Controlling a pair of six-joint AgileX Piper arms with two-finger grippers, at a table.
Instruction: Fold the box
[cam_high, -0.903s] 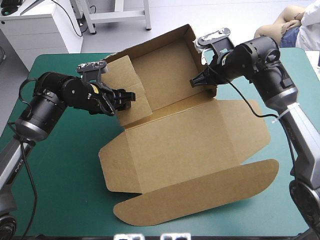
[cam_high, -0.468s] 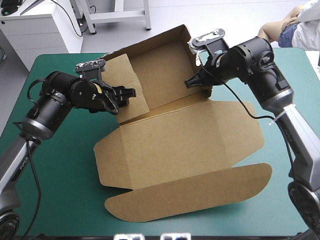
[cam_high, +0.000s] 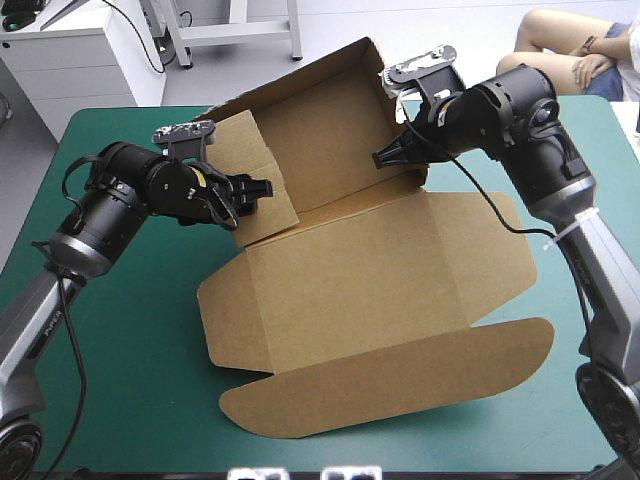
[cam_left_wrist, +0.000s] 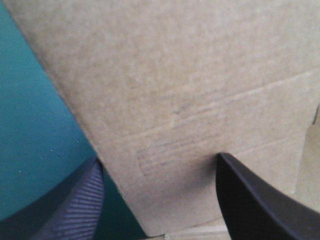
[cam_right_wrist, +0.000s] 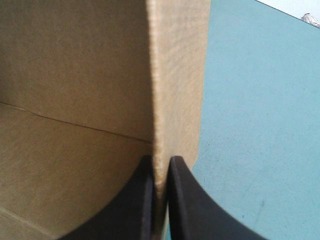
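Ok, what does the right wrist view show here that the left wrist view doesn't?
Only the right wrist view: the right gripper all but shut on the box, pinching the edge of a raised wall, with the box's inside to one side of that wall. Only the left wrist view: the left gripper open, fingers apart, a board panel's edge running between them. Both: brown board close up, with the teal-green cover beside it.

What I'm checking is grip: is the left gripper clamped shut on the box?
No, in its wrist view the left gripper has its black fingers standing wide apart, with a panel of the box between them.
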